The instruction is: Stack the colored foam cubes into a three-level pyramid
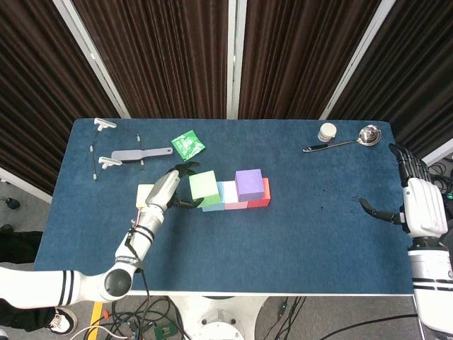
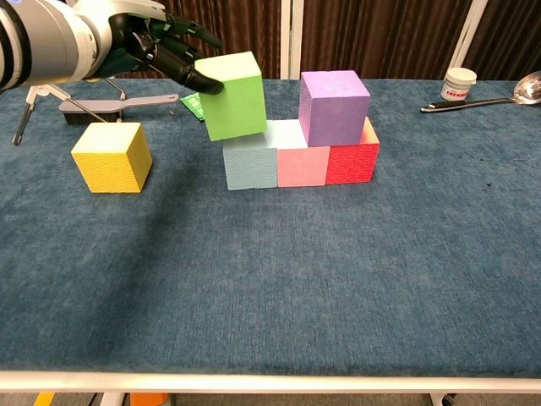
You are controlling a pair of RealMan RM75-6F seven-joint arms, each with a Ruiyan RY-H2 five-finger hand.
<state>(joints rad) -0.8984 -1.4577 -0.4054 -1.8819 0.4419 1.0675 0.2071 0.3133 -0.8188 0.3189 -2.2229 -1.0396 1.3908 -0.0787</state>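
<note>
One green cube (image 2: 231, 96), pinched by the left hand (image 2: 156, 51), hangs tilted above the pale blue cube (image 2: 250, 161); right hand (image 1: 417, 205) fingers spread, empty.

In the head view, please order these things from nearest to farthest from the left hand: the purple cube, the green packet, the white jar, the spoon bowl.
From the left hand:
1. Green packet, behind the hand.
2. Purple cube, on the cube row.
3. White jar, far corner on the right arm's side.
4. Spoon bowl, just beyond the jar.
</note>
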